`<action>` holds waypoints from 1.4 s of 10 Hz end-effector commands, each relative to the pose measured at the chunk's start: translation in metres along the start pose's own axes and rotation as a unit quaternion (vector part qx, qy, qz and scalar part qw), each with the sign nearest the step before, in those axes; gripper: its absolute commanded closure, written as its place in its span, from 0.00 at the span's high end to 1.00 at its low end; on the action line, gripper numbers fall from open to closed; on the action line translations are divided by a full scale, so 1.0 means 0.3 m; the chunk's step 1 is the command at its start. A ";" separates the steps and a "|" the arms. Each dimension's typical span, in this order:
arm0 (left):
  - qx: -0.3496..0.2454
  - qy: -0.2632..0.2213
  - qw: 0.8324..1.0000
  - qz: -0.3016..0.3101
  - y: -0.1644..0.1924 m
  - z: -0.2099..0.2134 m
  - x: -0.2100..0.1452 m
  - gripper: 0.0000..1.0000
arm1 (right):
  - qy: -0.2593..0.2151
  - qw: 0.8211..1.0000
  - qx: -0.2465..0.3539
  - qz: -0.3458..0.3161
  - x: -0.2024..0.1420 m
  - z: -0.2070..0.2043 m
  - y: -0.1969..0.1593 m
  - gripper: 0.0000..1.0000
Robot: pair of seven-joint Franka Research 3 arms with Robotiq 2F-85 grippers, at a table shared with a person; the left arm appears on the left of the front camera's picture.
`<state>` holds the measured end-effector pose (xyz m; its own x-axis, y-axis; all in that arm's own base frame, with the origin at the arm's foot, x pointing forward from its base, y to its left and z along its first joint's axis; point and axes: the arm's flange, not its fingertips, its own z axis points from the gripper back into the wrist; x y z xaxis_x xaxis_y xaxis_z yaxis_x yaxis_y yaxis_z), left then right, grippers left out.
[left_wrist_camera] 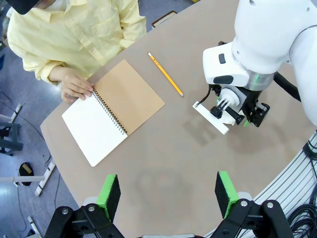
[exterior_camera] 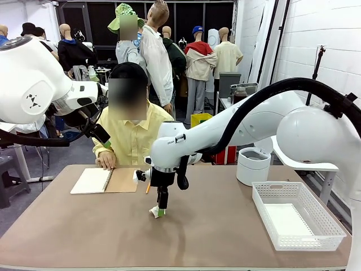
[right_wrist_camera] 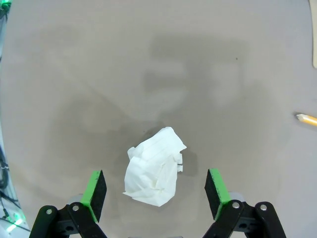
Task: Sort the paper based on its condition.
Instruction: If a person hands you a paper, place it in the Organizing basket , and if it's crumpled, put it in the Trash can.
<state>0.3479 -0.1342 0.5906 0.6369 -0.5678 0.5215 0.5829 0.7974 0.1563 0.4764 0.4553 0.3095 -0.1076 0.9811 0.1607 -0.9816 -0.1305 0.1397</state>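
A crumpled ball of white paper lies on the brown table, just left of the middle in the front view. My right gripper points straight down over it, open, with one green pad on each side and gaps between pads and paper. The front view has this gripper low at the table. High above the table's left part, my left gripper is open and holds nothing. A flat white sheet seems to lie in the basket.
A white mesh basket stands at the right, a round white bin behind it. An open spiral notebook lies at the far left under the person's hand. A yellow pencil lies beside it.
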 end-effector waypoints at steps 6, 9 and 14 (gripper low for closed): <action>0.000 0.000 1.000 0.003 0.003 0.002 0.000 1.00 | 0.009 1.000 0.018 -0.015 0.025 -0.028 -0.033 0.62; 0.000 0.000 1.000 0.003 0.003 0.002 0.000 1.00 | 0.009 0.999 0.033 -0.034 0.021 -0.031 -0.042 0.12; 0.000 0.000 1.000 0.003 0.003 0.002 0.000 1.00 | -0.003 0.998 0.038 -0.049 -0.016 0.084 -0.022 0.00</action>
<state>0.3480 -0.1341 0.5906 0.6370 -0.5677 0.5215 0.5828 0.7975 0.1562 0.4885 0.4558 0.3120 -0.0510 0.9888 0.1401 -0.9752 -0.0796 0.2066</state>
